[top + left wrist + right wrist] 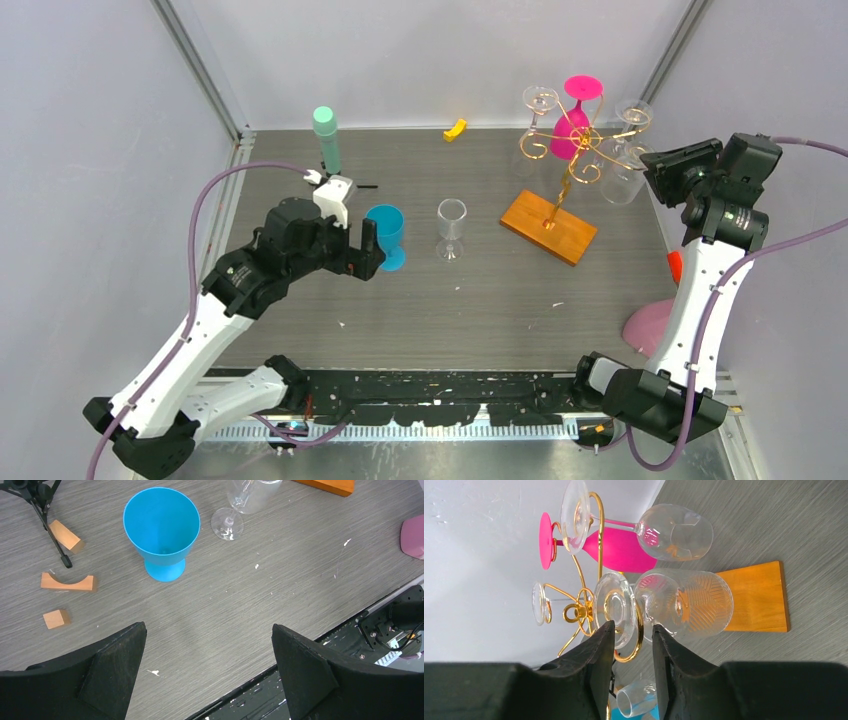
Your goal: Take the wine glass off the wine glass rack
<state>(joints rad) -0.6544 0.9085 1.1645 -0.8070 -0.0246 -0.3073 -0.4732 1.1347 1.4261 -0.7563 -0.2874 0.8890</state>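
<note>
The wine glass (686, 605), clear and ribbed, hangs by its foot from the gold wine glass rack (583, 611) at the centre of the right wrist view, its bowl in front of the orange wooden base (754, 597). In the top view it sits at the upper right. The right gripper (633, 629) comes in from the right. Its jaws are narrowed but apart, with the fingertips either side of the stem and a gold hook, and contact cannot be made out. The left gripper (207, 626), jaws spread wide, hovers over the grey table (240, 605), below a blue cup (161, 525) in its view.
</note>
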